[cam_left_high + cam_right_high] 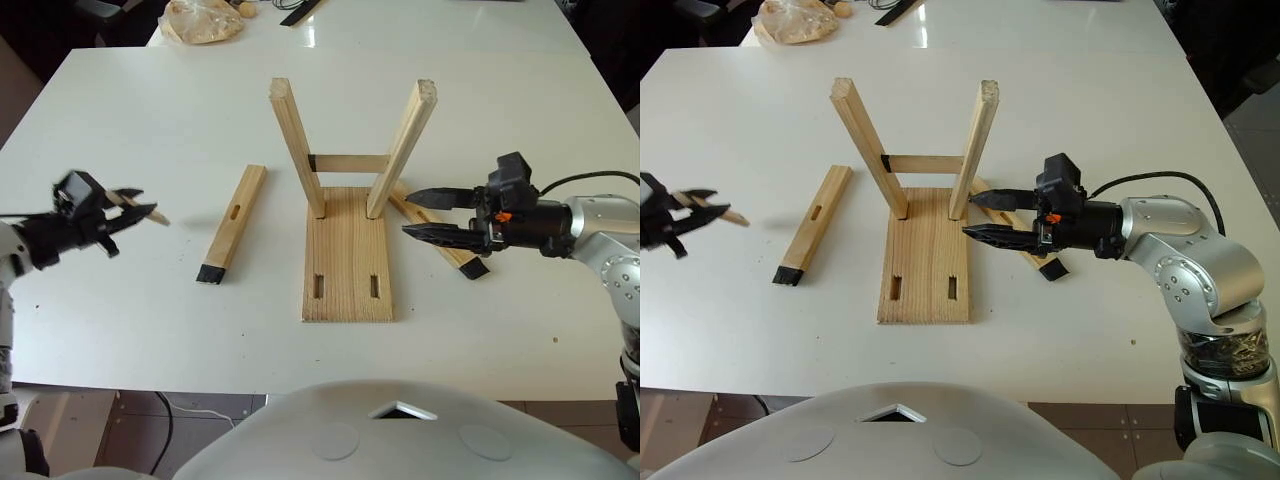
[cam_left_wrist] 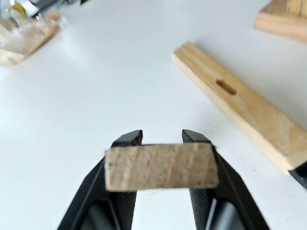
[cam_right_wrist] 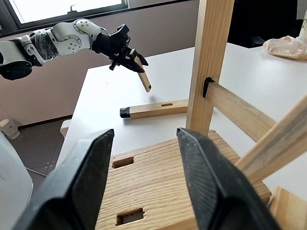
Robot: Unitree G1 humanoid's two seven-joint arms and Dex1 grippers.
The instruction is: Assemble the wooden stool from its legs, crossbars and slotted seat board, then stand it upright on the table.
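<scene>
Flat on the white counter [image 1: 120, 150], at its middle and running near to far, a slotted seat board [image 1: 347, 270]. Planted in its far end, two upright legs splayed apart toward the top: left leg [image 1: 297, 145] tilted left, right leg [image 1: 403, 145] tilted right, tied together low down by a fitted crossbar [image 1: 348, 163]. At the board's near end, two near slots [image 1: 318, 286] side by side, unfilled. Left of the board and apart from it, a loose leg [image 1: 233, 224] lying flat, slotted midway, black-tipped at its near end. Just right of the board, a second loose leg [image 1: 462, 260] lying aslant, black tip nearest, partly hidden beneath the right claw [image 1: 407, 212]. Released, fingers spread wide, the right claw hanging just beside the foot of the right leg; clear of the wood below. Far left, well apart from the board and lifted off the counter, the left claw [image 1: 128, 208] clenched on a short crossbar [image 1: 152, 214], the piece jutting from the fingertips toward the board. At the far left edge, a crumpled bag [image 1: 203, 20].
</scene>
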